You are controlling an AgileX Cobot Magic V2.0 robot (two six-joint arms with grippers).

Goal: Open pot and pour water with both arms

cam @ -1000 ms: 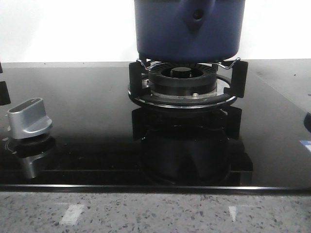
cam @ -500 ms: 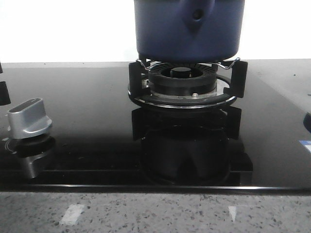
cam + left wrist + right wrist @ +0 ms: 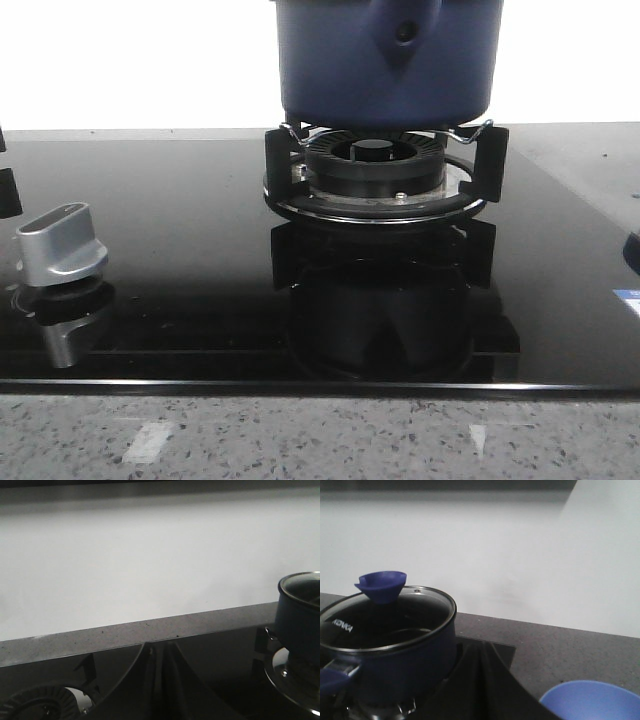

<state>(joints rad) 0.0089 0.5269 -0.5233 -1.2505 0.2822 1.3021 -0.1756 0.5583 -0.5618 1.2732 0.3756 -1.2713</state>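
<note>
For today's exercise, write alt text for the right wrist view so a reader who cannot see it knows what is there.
A dark blue pot sits on a stove burner, closed by a glass lid with a blue knob. Beyond it are a grey counter and a pale wall; part of a blue bowl shows at one corner.

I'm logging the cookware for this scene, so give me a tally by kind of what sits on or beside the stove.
Pots: 1, the pot on the burner
Lids: 1, the glass lid with a blue knob
Bowls: 1, the blue bowl
Stove knobs: 1, the silver knob
Burners: 2, second burner
Total: 6
</note>
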